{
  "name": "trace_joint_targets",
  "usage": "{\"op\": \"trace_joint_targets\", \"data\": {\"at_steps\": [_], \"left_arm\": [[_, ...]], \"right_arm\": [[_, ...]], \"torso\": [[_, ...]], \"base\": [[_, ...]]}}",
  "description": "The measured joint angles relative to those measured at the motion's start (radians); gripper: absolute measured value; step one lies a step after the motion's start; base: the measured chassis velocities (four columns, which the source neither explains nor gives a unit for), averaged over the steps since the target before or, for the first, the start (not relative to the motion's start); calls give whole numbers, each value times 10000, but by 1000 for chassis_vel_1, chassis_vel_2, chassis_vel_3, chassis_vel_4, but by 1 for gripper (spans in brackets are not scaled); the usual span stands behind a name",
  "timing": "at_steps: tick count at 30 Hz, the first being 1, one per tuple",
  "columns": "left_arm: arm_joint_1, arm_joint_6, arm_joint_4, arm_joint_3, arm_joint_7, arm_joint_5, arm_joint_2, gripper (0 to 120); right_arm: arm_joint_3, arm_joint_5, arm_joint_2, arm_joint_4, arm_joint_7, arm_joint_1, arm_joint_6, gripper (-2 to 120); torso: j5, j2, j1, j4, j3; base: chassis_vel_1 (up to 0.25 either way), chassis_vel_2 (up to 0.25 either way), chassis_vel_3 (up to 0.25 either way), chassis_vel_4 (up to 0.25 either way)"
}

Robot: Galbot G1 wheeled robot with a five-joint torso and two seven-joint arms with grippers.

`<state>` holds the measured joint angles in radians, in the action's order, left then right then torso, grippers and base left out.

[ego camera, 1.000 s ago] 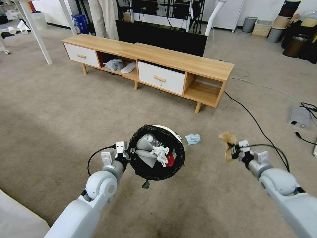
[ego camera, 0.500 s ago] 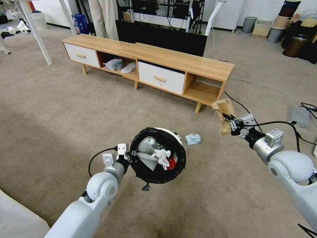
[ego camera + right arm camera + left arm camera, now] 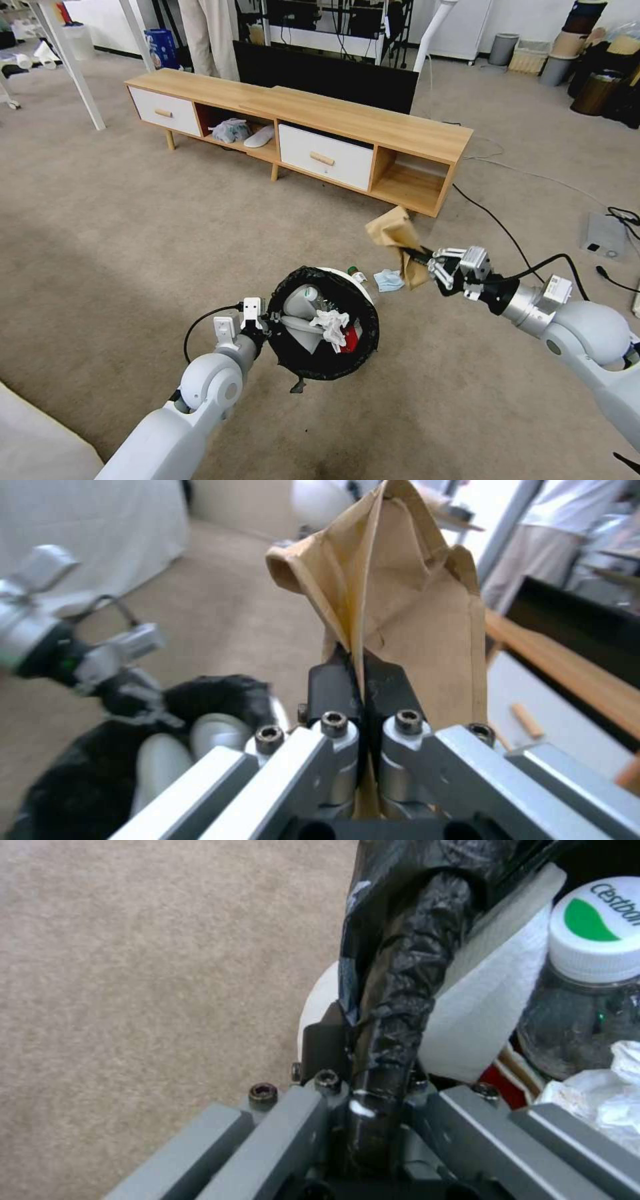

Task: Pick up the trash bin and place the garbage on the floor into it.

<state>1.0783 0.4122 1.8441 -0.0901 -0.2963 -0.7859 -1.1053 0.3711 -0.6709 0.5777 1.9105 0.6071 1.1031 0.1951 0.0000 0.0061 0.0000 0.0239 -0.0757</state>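
Left gripper [image 3: 261, 323]: fingers clamped together on the rim of the trash bin [image 3: 303, 350], pinching the black bag liner [image 3: 400, 990] against the bin wall; the bin is held up off the floor [image 3: 120, 247], its mouth tipped toward the camera.
Trash bin contents: a clear bottle [image 3: 587, 990] with a white cap printed green, a white tissue [image 3: 331, 324], a patch of red wrapper [image 3: 348, 339], a pale grey curved piece [image 3: 300, 320].
Bag tail: a knotted black end [image 3: 296, 385] hangs below the bin.
Second bottle [image 3: 358, 274]: green-capped, showing just past the far rim of the bin, whether on the floor or resting against the bin cannot be told.
Face mask [image 3: 388, 280]: pale blue, crumpled, lying on the floor just beyond the bin, between the bin and the wooden cabinet [image 3: 313, 130].
Paper bag [image 3: 400, 247]: brown, creased, held in the air, above and to the right of the bin, near the face mask.
Right gripper [image 3: 427, 259]: fingers [image 3: 387, 690] pressed together on a fold of the paper bag; arm reaches in from the right.
Cables [image 3: 513, 240]: black, trailing over the floor at the right.
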Motion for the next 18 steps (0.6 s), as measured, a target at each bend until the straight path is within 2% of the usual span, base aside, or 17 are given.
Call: {"op": "trace_joint_targets", "data": {"at_steps": [11,13,14,17,18], "left_arm": [[-360,149,-107,908,-267,-347,-196,0],[-612,255,-161,1287,-379,-607,-236,0],[-612,255,-161,1287,-379,-607,-236,0],[-1056,267,-408,1857,-458,-795,-258,0],[-1056,267,-408,1857,-458,-795,-258,0]], "right_arm": [[-402,-83,-859,32,441,-113,228,0],[-396,-93,-1063,30,599,-61,298,0],[-396,-93,-1063,30,599,-61,298,0],[-363,-72,-1217,-11,716,52,328,0],[-363,-72,-1217,-11,716,52,328,0]], "torso": [[3,0,1,0,0],[0,0,0,1,0],[0,0,0,1,0],[1,0,1,0,0],[1,0,1,0,0]], "base": [[0,0,0,0],[0,0,0,0],[0,0,0,0],[0,0,0,0],[0,0,0,0]]}}
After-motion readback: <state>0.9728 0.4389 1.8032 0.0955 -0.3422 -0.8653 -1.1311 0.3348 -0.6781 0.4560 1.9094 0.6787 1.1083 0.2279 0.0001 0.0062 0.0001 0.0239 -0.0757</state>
